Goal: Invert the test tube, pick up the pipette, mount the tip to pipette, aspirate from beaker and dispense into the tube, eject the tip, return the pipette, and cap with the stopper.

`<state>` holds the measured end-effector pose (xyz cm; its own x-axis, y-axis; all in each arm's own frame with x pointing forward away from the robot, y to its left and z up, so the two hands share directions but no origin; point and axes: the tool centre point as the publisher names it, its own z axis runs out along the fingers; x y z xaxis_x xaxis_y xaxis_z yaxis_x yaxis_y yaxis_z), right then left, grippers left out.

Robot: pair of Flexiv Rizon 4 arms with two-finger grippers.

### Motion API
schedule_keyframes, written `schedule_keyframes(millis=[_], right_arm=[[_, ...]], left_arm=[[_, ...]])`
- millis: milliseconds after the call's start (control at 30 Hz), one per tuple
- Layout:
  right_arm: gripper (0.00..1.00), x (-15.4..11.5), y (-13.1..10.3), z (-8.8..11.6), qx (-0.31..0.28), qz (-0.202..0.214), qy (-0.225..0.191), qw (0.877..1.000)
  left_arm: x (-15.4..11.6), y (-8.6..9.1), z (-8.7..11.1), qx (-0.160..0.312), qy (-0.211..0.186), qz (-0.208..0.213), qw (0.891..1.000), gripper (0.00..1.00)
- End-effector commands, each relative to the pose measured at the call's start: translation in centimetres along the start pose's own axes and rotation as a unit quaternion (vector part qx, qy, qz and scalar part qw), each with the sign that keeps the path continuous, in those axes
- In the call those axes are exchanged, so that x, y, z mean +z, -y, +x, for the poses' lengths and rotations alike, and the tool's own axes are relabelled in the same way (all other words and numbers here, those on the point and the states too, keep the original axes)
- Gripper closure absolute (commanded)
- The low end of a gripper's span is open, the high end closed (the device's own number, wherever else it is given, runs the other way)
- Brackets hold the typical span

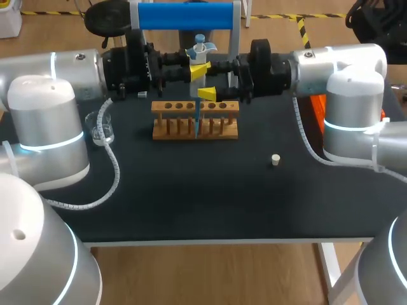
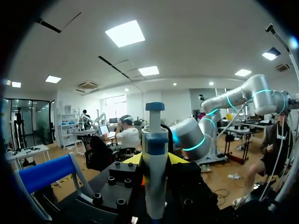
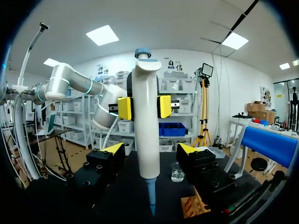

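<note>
While the left claw (image 3: 144, 107) clamped the pipette (image 1: 199, 60) upright — long axis vertical, tip pointing down at the rack (image 1: 219, 127) on the desk (image 1: 191, 190) — the right claw (image 3: 150, 149) stood wide, flanking its lower barrel.

Bright, even light pouring down from ceiling panels (image 2: 124, 32), blown white in both wrist views. The dark bench (image 1: 191, 190) takes only faint, soft shadows. Straight lines bow toward the wrist views' black rims.
</note>
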<state>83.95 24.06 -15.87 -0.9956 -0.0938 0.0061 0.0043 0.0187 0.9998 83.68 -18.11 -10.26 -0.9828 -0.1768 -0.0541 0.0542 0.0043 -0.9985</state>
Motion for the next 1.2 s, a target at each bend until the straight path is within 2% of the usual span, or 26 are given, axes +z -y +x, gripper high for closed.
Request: schedule_keyframes(millis=[33,233,967,1100,1200], right_arm=[[0.34,0.2,-0.2,0.1,-0.003,-0.001,-0.005,1.000],[0.44,0.6,-0.4,0.3,-0.008,-0.002,-0.012,1.000],[0.53,1.4,-0.7,0.7,-0.014,-0.008,-0.033,0.999],[0.56,1.4,-0.8,0.8,-0.015,-0.009,-0.035,0.999],[0.64,1.4,-0.8,0.8,-0.014,-0.011,-0.037,0.999]], left_arm=[[0.1,0.0,0.1,0.000,0.001,0.001,1.000,1.00],[0.1,0.0,0.1,0.000,0.001,0.001,1.000,1.00],[0.1,0.0,0.1,0.000,0.001,0.001,1.000,1.00],[0.1,0.0,0.1,0.000,0.001,0.001,1.000,1.00],[0.1,0.0,0.1,0.000,0.001,0.001,1.000,1.00]])
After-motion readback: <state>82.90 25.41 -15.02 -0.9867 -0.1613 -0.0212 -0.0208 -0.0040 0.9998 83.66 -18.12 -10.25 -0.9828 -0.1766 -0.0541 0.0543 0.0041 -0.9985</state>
